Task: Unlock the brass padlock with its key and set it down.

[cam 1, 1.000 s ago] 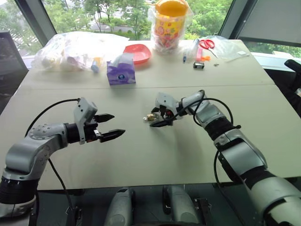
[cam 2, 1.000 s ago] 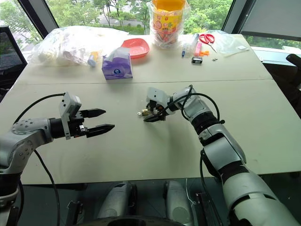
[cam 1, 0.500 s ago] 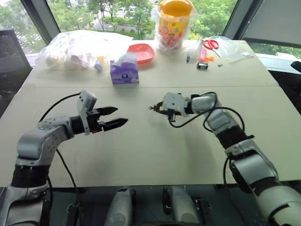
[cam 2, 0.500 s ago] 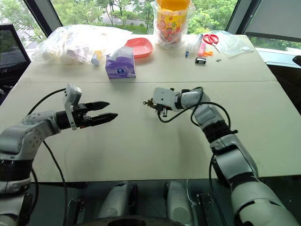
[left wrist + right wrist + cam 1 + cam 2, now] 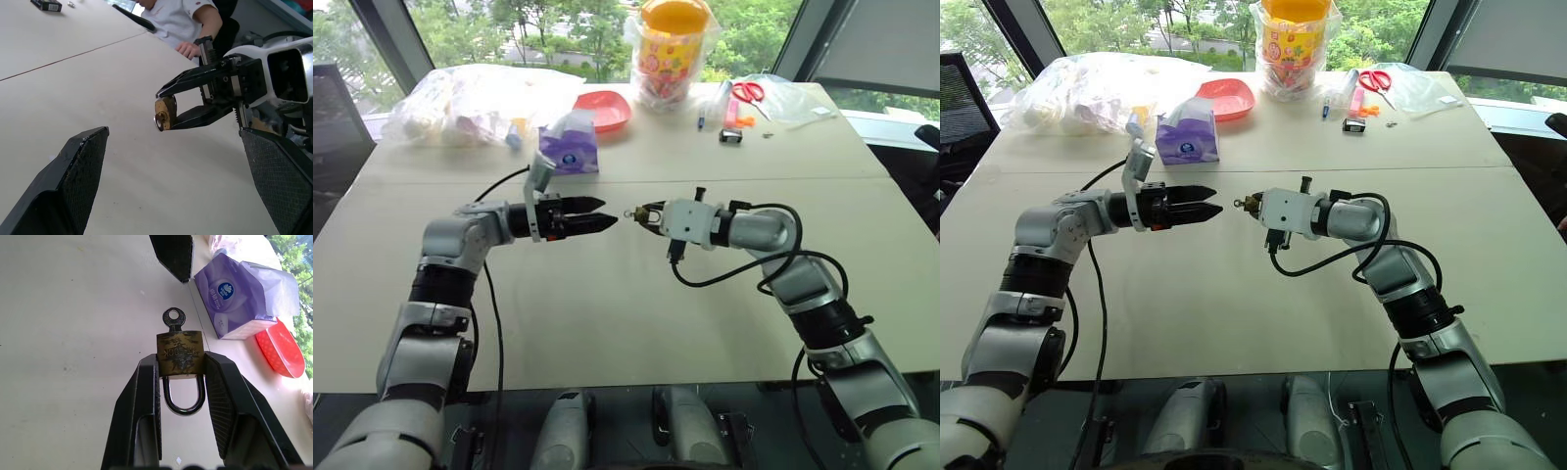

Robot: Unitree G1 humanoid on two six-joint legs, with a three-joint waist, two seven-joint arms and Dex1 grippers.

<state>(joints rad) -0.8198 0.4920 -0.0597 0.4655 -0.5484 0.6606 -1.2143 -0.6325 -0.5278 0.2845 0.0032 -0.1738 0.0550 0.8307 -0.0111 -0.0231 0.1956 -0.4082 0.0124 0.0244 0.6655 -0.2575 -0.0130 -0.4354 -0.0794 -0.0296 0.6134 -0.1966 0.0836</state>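
Brass padlock (image 5: 179, 354) — key (image 5: 173, 319) inserted — pinched by right gripper (image 5: 180, 382); left gripper (image 5: 595, 215) gapes nearby.

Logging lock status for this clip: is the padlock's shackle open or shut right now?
Shut: in the right wrist view both legs of the shackle enter the brass padlock, with the key seated in it.

stamped lettering on brass padlock (image 5: 179, 352), illegible

Both arms reach inward above the counter (image 5: 607, 323), tips nearly meeting: the left gripper (image 5: 604, 214) points level with fingers spread wide, the right gripper (image 5: 179, 368) clamps the brass padlock (image 5: 179, 353) between its fingers
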